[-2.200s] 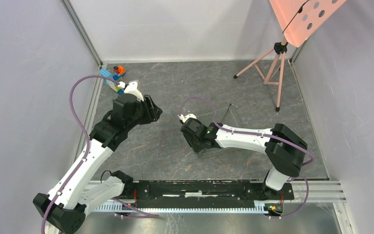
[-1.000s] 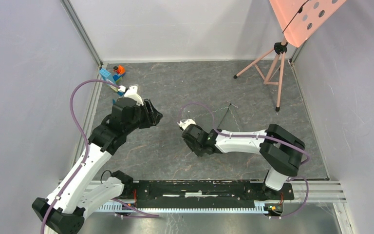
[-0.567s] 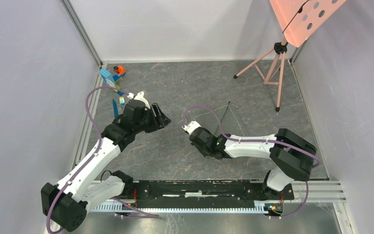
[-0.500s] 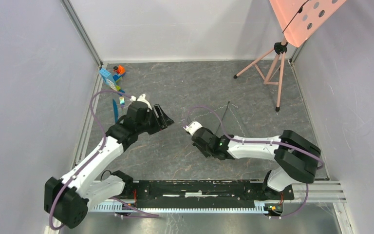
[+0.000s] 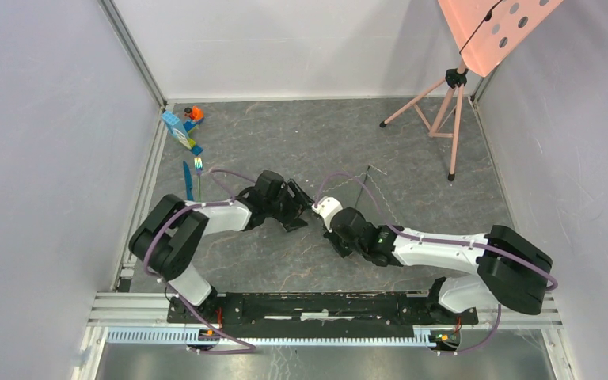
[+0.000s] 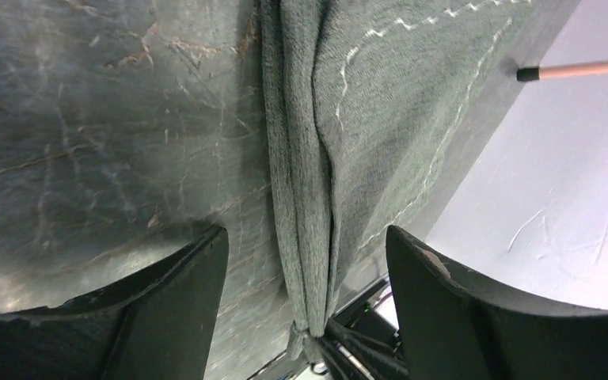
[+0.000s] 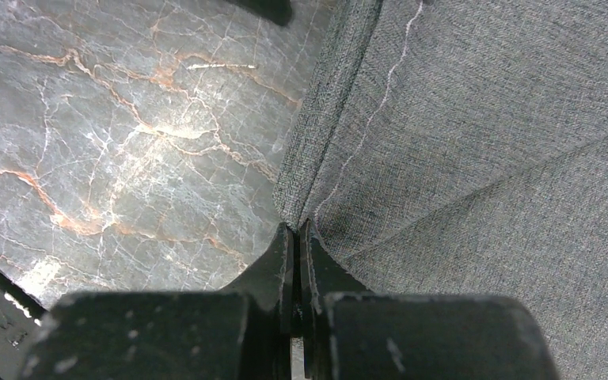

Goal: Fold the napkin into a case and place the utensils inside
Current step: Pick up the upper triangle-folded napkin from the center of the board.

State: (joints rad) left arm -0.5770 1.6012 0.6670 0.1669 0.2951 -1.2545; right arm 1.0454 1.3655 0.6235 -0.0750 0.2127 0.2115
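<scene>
Napkin (image 6: 348, 142) bunched mid-scene; knife (image 5: 187, 180), fork (image 5: 198, 165), blocks (image 5: 180, 127) well apart at left. R gripper (image 7: 295, 237) clamped on napkin's fold; L gripper (image 6: 305, 241) spread wide, straddling fold, both arms low.

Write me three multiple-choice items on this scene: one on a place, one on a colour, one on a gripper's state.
1. Where do the knife and fork lie?
A. at the table's left edge
B. at its centre
C. at its right edge

2. What colour is the knife?
A. red
B. blue
C. white

3. The right gripper is:
A. open
B. shut on nothing
C. shut on the napkin

Key: 1 A, both lie at the left edge near the blocks; 2 B, it is blue all along; 3 C, the right wrist view shows it pinching the napkin's edge.
</scene>
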